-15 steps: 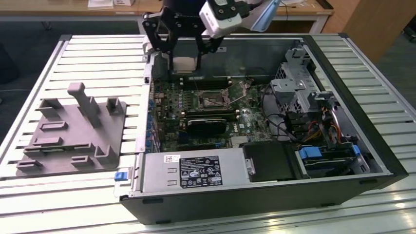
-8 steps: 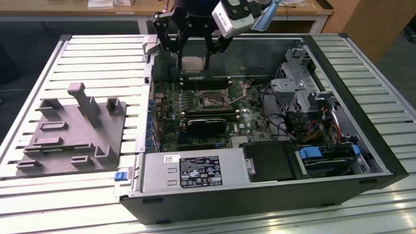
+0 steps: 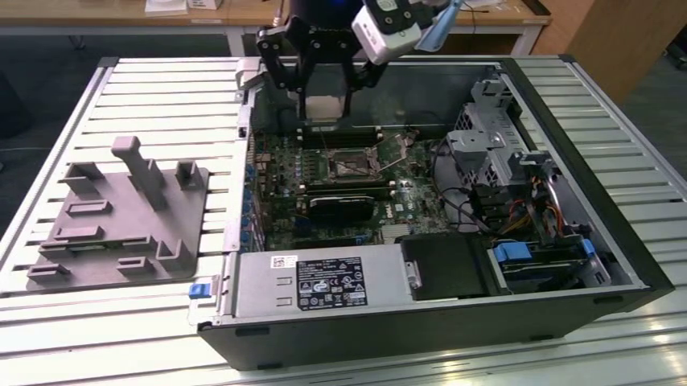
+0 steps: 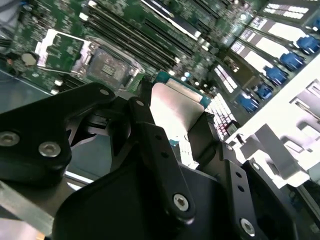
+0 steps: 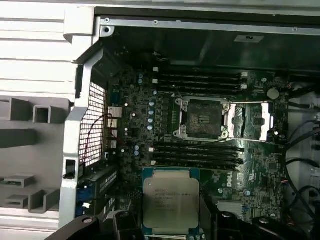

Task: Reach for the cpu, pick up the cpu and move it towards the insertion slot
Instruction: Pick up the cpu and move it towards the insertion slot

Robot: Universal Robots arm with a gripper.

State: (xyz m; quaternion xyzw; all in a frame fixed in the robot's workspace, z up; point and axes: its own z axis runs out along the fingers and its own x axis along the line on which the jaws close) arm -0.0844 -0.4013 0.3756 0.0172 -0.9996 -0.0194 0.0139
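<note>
With the computer case (image 3: pixel 429 322) lying open on the slatted table (image 3: pixel 64 322), work stands at the carry step: chip lifted, above the motherboard (image 5: pixel 165 125). Reaching the insertion slot (image 5: pixel 201 118) likely calls for squaring the chip over its frame. The gripper (image 3: pixel 322 100) is clamped on the cpu (image 5: pixel 170 201), fingers (image 4: pixel 160 150) pressing opposite edges, held above the board, short of the open socket.

The cpu's (image 5: pixel 170 201) near edge is cut off in the first wrist view, and its sides are hidden by black fingers (image 4: pixel 159 165) in the second wrist view.
</note>
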